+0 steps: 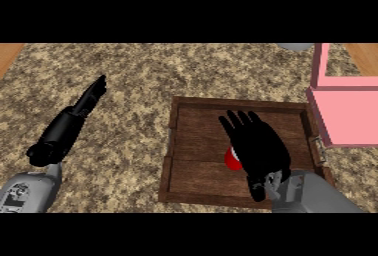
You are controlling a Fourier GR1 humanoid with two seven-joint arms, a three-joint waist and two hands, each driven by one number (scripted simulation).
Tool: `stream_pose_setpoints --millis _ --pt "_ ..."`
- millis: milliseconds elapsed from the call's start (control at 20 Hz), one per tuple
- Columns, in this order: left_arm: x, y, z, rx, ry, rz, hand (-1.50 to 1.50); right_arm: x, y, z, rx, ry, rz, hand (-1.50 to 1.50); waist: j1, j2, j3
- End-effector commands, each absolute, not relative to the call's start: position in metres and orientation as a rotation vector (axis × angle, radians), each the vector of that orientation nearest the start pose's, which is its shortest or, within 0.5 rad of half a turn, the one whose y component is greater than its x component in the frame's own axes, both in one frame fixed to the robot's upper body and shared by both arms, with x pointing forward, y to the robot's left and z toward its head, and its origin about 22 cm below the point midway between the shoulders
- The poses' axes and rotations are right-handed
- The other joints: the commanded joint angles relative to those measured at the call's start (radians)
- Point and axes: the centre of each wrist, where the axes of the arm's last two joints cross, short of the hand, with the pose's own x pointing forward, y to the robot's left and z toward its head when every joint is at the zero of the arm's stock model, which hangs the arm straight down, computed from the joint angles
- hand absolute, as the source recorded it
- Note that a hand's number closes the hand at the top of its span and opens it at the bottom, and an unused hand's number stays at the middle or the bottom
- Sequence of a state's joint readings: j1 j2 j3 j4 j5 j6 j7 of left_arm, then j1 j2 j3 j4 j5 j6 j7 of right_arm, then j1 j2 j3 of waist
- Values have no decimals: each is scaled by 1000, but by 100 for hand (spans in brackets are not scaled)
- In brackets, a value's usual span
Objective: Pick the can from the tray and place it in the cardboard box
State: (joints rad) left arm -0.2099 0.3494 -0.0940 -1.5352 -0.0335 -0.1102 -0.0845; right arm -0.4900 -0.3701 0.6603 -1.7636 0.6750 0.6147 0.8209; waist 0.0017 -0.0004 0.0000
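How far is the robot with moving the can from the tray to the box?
Nothing looks done yet. The red can still lies in the wooden tray. The right hand hovers open over it, not gripping. Left: grasp, lift, place in the pink box. The left hand rests open.

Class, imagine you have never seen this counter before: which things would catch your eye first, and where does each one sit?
First the right hand, black, fingers straight, spread over the wooden tray at centre right, with a bit of a red object, probably the can, peeking out beside its palm. Next the pink box at the right edge, beside the tray. The left hand rests open at the left over the speckled counter.
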Motion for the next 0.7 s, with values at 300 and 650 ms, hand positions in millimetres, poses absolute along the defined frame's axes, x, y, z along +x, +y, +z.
stream_pose_setpoints --millis 300,650 --pt "283 252 62 100 -1754 -544 0 265 -108 76 -815 -980 1667 150 4 0 0" --pt "282 263 51 107 -1742 -547 0 271 -122 75 -863 -1186 1738 150 1 1 0"
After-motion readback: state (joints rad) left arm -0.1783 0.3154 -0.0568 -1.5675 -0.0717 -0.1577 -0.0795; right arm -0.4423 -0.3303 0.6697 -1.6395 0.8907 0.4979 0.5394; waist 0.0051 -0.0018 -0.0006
